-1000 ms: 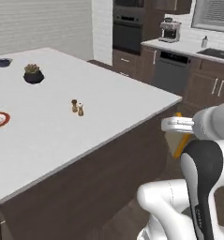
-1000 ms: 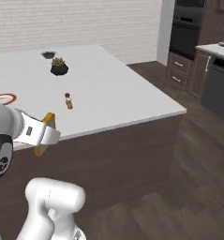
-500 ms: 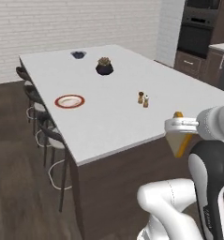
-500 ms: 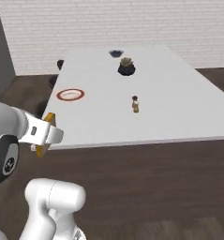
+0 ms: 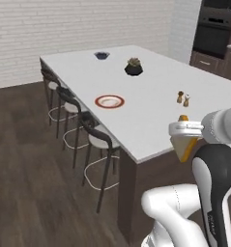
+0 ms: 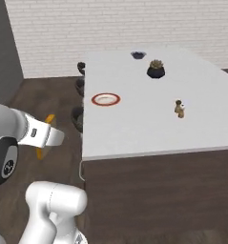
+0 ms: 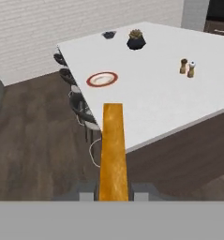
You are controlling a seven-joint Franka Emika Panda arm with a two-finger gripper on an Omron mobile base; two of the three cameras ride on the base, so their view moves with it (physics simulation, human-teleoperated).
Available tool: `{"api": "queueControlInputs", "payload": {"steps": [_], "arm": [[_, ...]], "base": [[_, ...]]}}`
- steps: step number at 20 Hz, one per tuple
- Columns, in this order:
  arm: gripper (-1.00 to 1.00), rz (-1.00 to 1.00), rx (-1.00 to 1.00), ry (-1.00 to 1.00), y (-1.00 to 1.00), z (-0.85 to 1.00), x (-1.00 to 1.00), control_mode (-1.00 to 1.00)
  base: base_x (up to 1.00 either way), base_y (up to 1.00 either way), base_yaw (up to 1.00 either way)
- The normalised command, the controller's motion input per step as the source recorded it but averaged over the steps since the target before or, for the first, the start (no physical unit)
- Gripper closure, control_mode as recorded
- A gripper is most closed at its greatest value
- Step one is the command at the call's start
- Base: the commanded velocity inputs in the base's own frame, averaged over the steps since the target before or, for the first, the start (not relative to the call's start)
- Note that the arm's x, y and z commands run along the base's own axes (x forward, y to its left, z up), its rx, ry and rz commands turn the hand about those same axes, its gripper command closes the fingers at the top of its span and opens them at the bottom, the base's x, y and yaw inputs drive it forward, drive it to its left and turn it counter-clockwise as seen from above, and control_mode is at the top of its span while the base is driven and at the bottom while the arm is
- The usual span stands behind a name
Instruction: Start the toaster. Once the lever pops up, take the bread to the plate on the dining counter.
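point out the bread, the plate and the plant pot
bread [image 7: 113,150], hand view, middle of its crust edge
plate [image 5: 109,101], left base view, pale centre
plant pot [image 6: 155,72], right base view, black side

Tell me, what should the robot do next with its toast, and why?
Probably carry it forward and a bit left over the dining counter toward the plate. The gripper is shut on the bread, which hangs short of the counter's near edge, and the red-rimmed plate lies bare, farther in.

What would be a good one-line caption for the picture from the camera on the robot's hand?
Gripper carrying the bread edge-on toward the red-rimmed plate on the white dining counter.
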Motion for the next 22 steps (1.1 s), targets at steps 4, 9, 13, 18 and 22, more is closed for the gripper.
{"api": "queueControlInputs", "payload": {"steps": [4, 9, 13, 18, 22], "arm": [[1.0, 0.0, 0.0, 0.0, 0.0, 0.0, 0.0, 1.0], [1.0, 0.0, 0.0, 0.0, 0.0, 0.0, 0.0, 1.0], [1.0, 0.0, 0.0, 0.0, 0.0, 0.0, 0.0, 1.0], [1.0, 0.0, 0.0, 0.0, 0.0, 0.0, 0.0, 1.0], [1.0, 0.0, 0.0, 0.0, 0.0, 0.0, 0.0, 1.0]], "base": [[0.05, 1.0, -0.09], [0.48, 1.0, -0.12], [0.88, 1.0, -0.2], [0.83, 1.0, -0.35], [0.69, 1.0, -0.56]]}}
